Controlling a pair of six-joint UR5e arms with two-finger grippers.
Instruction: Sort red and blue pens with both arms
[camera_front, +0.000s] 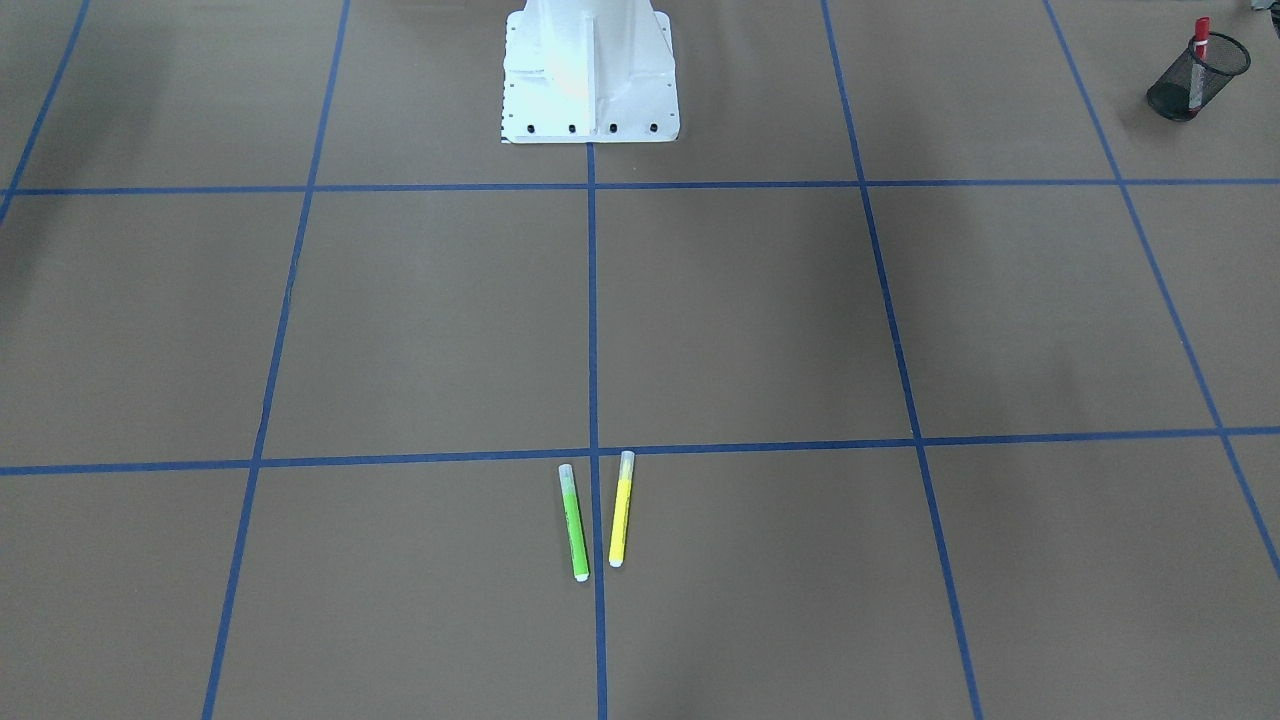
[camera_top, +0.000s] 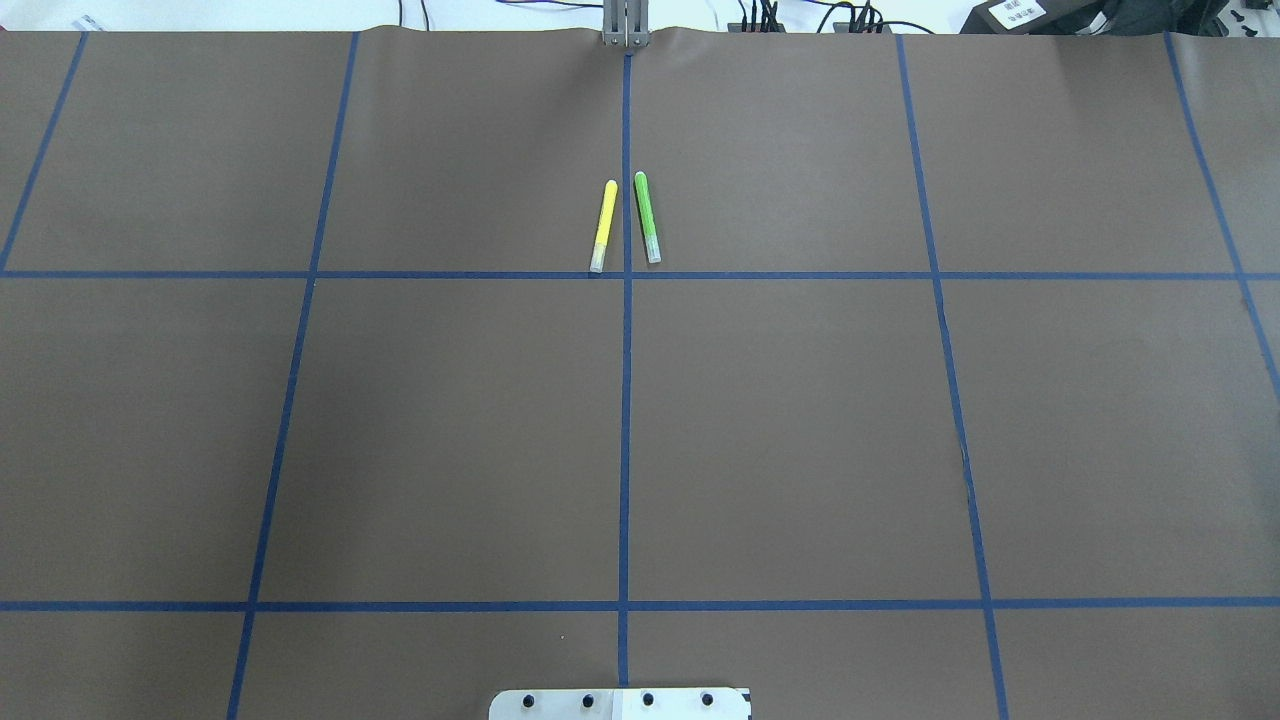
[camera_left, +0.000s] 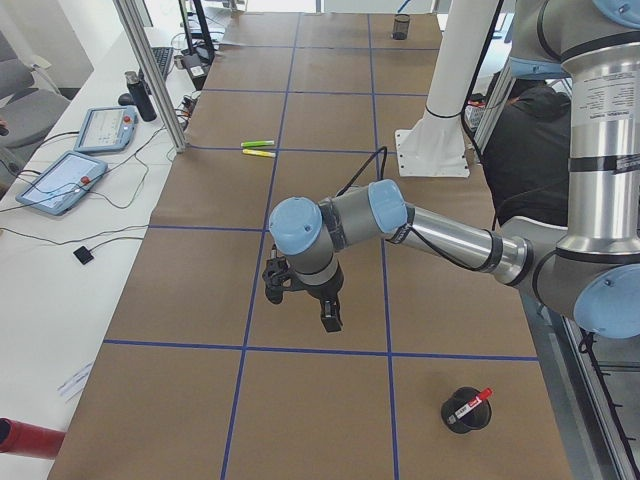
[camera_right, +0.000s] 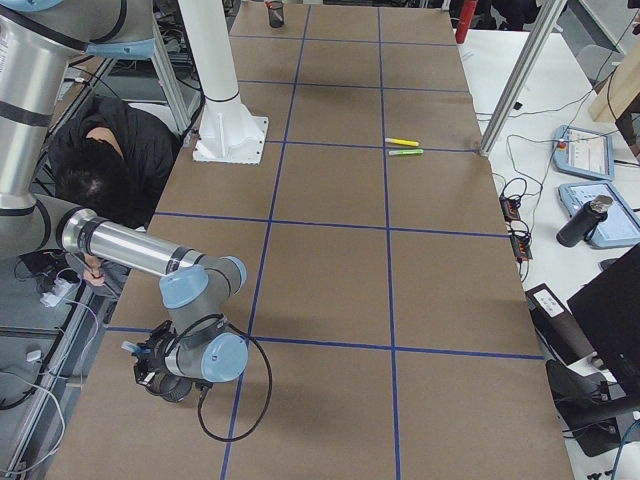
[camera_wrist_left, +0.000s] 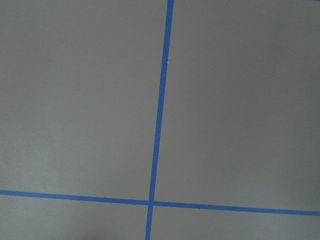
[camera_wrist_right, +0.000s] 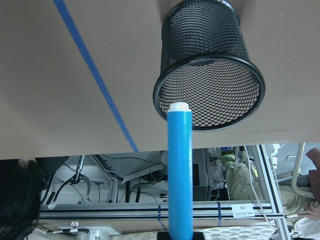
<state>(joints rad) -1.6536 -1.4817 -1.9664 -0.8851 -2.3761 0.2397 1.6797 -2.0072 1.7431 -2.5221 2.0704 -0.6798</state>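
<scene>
**Clamped at the rim**

Gripped the blue pen (camera_wrist_right: 179, 175) in the right pincer (camera_wrist_right: 180, 236), bottom centre, white end at the mouth of the mesh cup (camera_wrist_right: 207, 55) above. Found the red pen (camera_front: 1200, 38) in the upper-right cup (camera_front: 1195, 85). Found the left pincer (camera_left: 300, 298) open and empty.

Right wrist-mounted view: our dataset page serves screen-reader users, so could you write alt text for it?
A blue-barrelled marker with a white end rises from the bottom edge, its tip before the open mouth of a black wire-mesh cup on the brown paper-covered table. A blue tape line crosses the table left of the cup.
</scene>
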